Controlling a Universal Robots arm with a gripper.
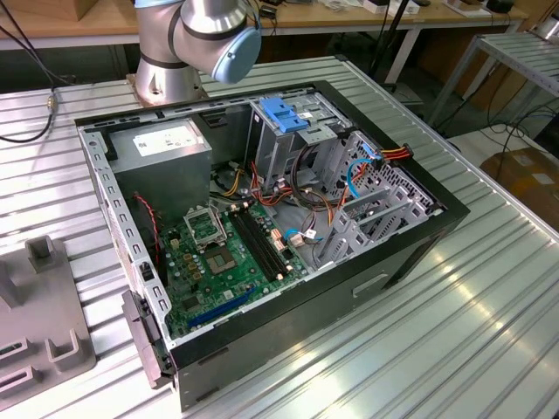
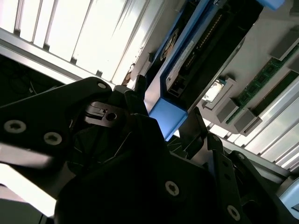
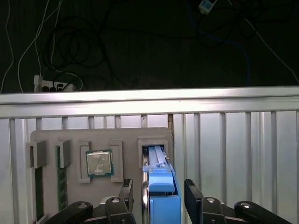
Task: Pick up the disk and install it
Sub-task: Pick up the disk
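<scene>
Just beside a processor (image 3: 99,163), the disk (image 3: 162,205) stands in its tray (image 3: 70,136), straddled by the open claw (image 3: 159,185).

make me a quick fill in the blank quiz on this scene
1. In the first wrist view, the gripper is at the disk, whose rails are ____.
2. The processor chip lies in a ____ tray.
3. In the exterior view, the motherboard is ____.
Answers: blue; grey; green.
</scene>
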